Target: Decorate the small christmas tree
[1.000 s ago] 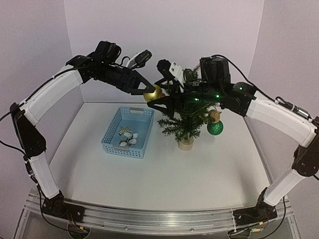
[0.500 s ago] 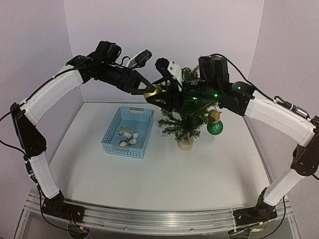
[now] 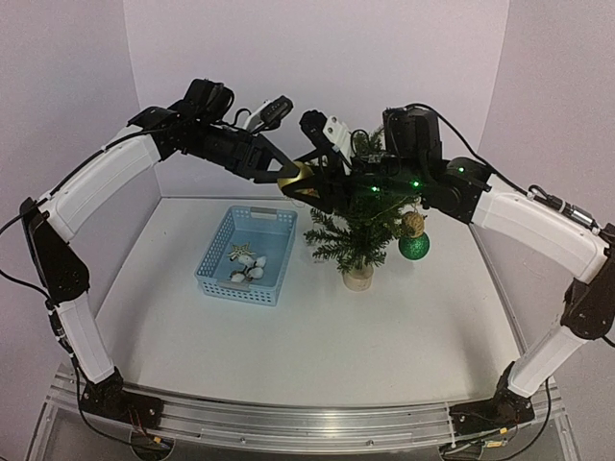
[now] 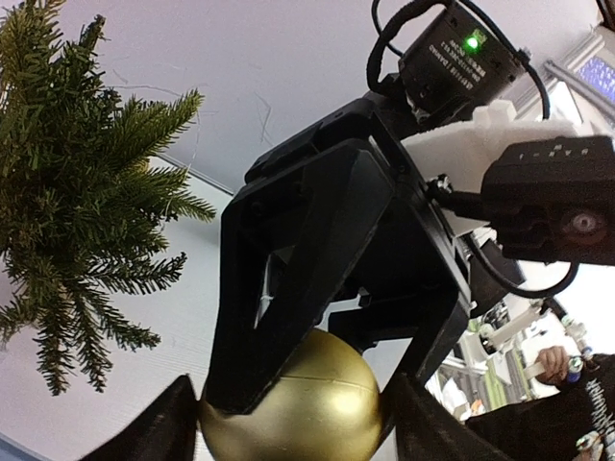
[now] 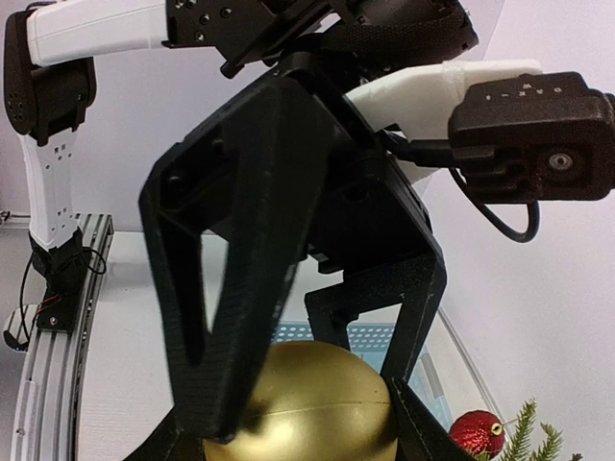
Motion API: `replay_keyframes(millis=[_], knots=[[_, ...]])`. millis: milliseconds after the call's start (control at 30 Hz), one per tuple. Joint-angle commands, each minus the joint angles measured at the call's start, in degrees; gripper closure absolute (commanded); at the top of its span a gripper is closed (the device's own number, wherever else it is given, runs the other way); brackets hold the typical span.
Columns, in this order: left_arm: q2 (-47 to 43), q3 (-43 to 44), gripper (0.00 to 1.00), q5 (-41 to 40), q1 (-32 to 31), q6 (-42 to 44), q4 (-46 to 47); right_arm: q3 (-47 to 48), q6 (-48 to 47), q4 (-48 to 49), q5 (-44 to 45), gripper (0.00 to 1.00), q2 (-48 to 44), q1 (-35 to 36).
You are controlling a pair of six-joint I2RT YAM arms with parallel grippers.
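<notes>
Small christmas tree (image 3: 357, 230) stands upright on its pale round base (image 3: 357, 279), right of centre on the table (image 3: 317, 355). Its long axis is vertical and its crown is partly hidden behind the right arm's wrist. I note a green bauble (image 3: 414, 247) and a brownish-gold one (image 3: 412, 223) on its right side, and a red bauble (image 5: 476, 430) beside a twig in the right wrist view. The branches facing the basket look bare. The gold bauble (image 4: 288, 408) is held in the air at about crown height, just left of the tree, above the gap between it and the blue basket (image 3: 238, 292). Both grippers meet on it, the left gripper (image 3: 284, 171) from the left and the right gripper (image 3: 312, 182) from the tree side. In each wrist view both pairs of fingers lie against the ball, so I judge it mid-handover; which gripper bears the load I cannot tell. The right arm is nearer the tree, whose bare branches lie to the right of and below the bauble. Room is tight, since the fingers cross around the ball and the right wrist sits close over the crown. The basket, holding white ornaments (image 3: 248, 267) and a gold star (image 3: 237, 252), is just beside the tree, and the table edges are well apart from it.
</notes>
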Motion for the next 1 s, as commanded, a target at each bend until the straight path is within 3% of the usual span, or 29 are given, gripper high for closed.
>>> replay_keyframes(millis=[0, 100, 300, 467, 700, 967], knots=[[0.01, 2.77, 0.17, 0.75, -0.2, 1.16, 1.15, 0.02, 1.83, 2.35, 3.04, 0.6, -2.14, 0.0], [0.0, 4.65, 0.01, -1.8, -0.08, 2.64, 0.25, -1.15, 3.2, 2.42, 5.55, 0.63, -3.31, -0.02], [-0.18, 10.33, 0.0, -6.75, 2.59, 4.34, 0.5, -3.96, 11.34, 2.5, 10.13, 0.65, -7.15, 0.04], [-1.32, 11.33, 0.0, -8.91, 4.55, 7.63, -0.12, -8.83, 27.16, 2.4, 11.05, 0.68, -13.3, -0.02], [-1.85, 6.69, 0.0, -10.9, 4.54, 14.02, -2.61, -21.9, 47.46, 2.17, 8.05, 0.69, -24.83, 0.17], [0.27, 4.93, 0.0, -10.3, 4.48, 17.38, -3.53, -37.43, 60.25, 1.47, 15.65, 0.68, -35.11, 0.55]])
